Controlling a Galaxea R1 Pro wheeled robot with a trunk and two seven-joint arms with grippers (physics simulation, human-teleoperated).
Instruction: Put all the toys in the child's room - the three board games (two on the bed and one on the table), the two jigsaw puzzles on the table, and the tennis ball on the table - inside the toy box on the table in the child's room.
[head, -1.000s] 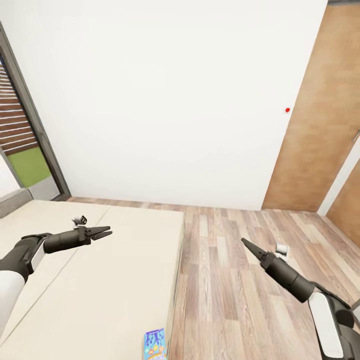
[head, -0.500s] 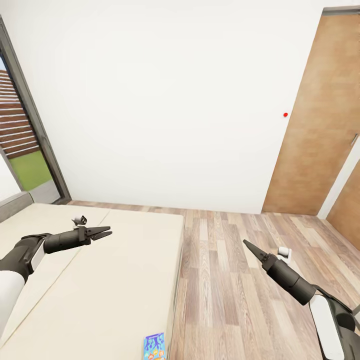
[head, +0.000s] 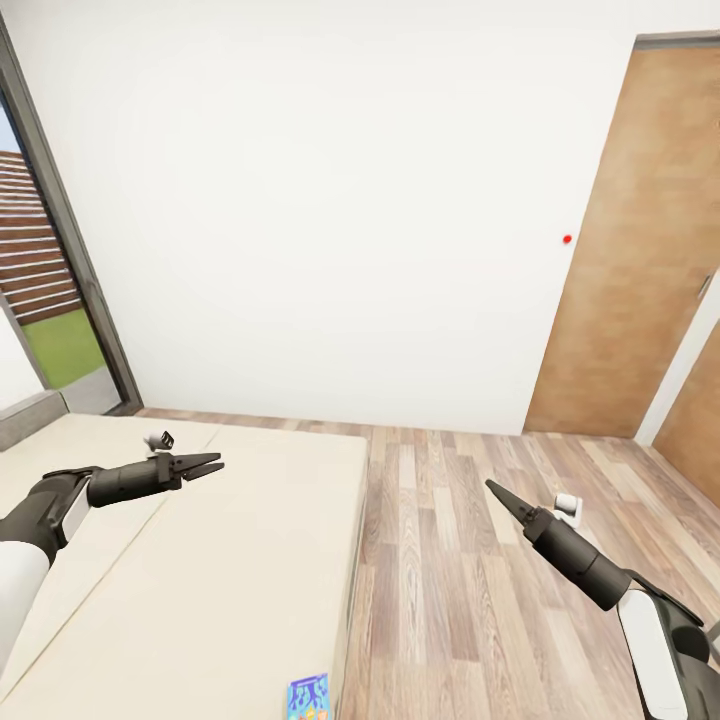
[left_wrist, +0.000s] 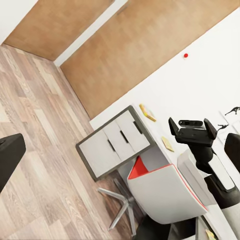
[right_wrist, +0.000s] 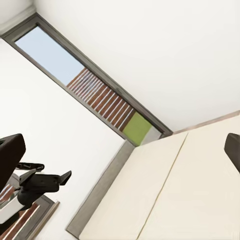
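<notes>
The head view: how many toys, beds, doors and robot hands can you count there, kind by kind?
Board games: 1, the blue board game at the bed's near edge
Beds: 1, the bed
Wooden doors: 2, one door, another door
Grippers: 2, left gripper, right gripper
Total: 6

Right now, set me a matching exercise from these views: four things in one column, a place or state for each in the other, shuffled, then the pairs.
Things:
1. blue board game
2. left gripper
3. right gripper
4. wooden door

Places or states:
A. over the wood-plank floor, fingers wide open
B. on the bed near its floor-side edge, cut off by the picture's bottom
C. in the white wall, to the right
D. above the bed, fingers wide open

Pairs: 1-B, 2-D, 3-A, 4-C
</notes>
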